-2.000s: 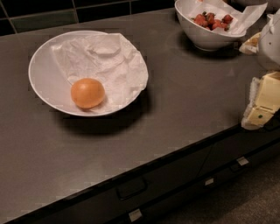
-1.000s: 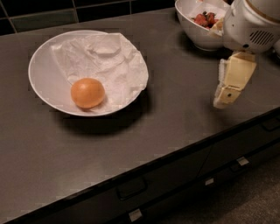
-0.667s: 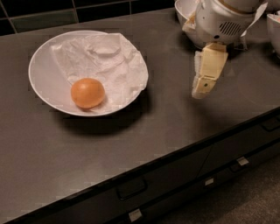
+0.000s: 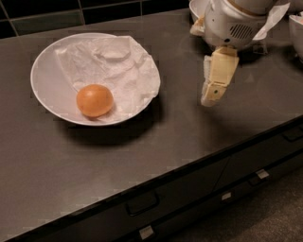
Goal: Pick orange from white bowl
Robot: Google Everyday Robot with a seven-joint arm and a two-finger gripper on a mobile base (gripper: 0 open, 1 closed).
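Observation:
The orange point(image 4: 94, 100) lies in the front part of the wide white bowl point(image 4: 47, 75), on the edge of the crumpled white paper lining it. The bowl stands on the left of the dark counter. My gripper point(image 4: 209, 98) hangs down from the white wrist housing point(image 4: 234, 23) to the right of the bowl, above the bare counter. It is about a bowl's half-width away from the bowl's right rim and touches nothing. It holds nothing that I can see.
A second white bowl point(image 4: 196, 8) stands at the back right, mostly hidden behind my wrist. Another dish edge point(image 4: 298, 28) shows at the far right. The dark counter point(image 4: 142, 156) ends at a front edge with drawer handles point(image 4: 141, 204) below.
My gripper has moved left from the counter's right edge toward the white bowl. The orange and the bowl have not moved.

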